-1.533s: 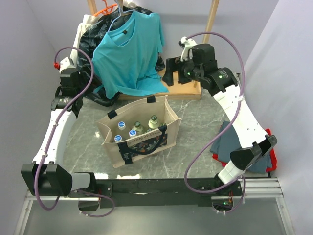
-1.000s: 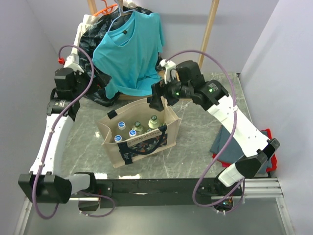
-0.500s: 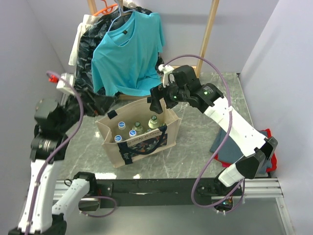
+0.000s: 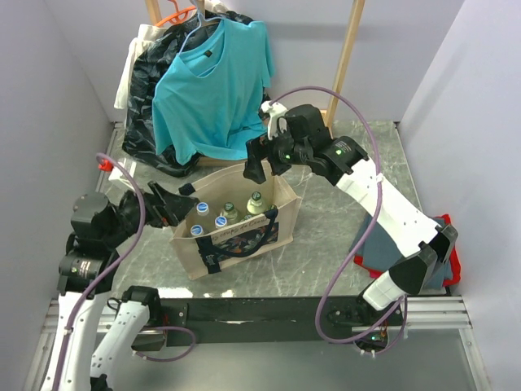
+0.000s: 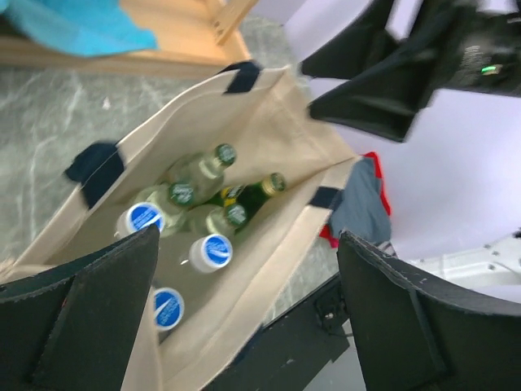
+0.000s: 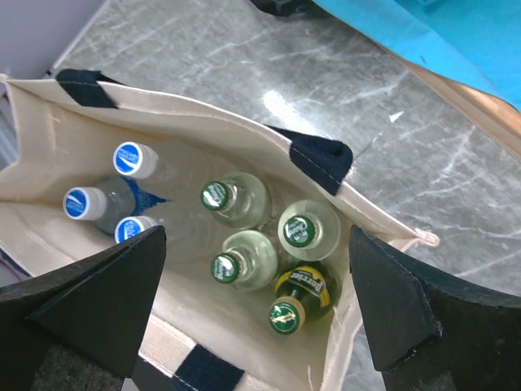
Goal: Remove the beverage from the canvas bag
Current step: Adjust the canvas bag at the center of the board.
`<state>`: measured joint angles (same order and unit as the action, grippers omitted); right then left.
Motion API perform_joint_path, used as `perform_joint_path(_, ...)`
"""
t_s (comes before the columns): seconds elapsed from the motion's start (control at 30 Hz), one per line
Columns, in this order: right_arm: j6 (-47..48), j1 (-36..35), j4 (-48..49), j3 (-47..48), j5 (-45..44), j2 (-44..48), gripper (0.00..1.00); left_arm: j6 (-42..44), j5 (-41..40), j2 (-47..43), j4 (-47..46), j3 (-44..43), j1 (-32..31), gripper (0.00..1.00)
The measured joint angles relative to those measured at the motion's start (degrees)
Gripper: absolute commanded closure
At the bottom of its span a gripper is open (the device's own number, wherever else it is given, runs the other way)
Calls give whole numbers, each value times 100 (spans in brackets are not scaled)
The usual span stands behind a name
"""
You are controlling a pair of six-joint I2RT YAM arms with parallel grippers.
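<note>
The beige canvas bag [image 4: 244, 238] stands open mid-table with black handles. Inside are several bottles: three blue-capped ones [image 6: 129, 158] at its left end, three clear green-capped ones [image 6: 298, 230] and a dark green bottle [image 6: 286, 315] at its right end. My right gripper [image 4: 259, 163] is open and empty above the bag's far right rim, and in its wrist view [image 6: 256, 318] the green-capped bottles lie between the fingers. My left gripper [image 4: 175, 204] is open and empty at the bag's left end, looking in over the blue caps [image 5: 210, 249].
A teal T-shirt [image 4: 213, 77] hangs on a wooden rack [image 4: 346, 57] behind the bag, over a black plastic bag [image 4: 151, 98]. Grey cloth [image 4: 374, 236] and a red item [image 4: 450, 244] lie at the right edge. Walls close in on both sides.
My left arm swung from the back left to the middle left, its gripper now at the bag's left end. My right gripper came from the back right to above the bag.
</note>
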<state>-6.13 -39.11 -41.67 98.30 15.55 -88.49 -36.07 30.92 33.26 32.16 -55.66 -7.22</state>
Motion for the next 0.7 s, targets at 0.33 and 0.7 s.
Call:
perform_joint_path(0.33,-44,0,61,7,109,-155,1,221,-1438,155,-35,439,-245,8)
perform_joint_path(0.7,-46,0,61,52,254,-365,2,356,-3053,1318,-632,157,-1631,5)
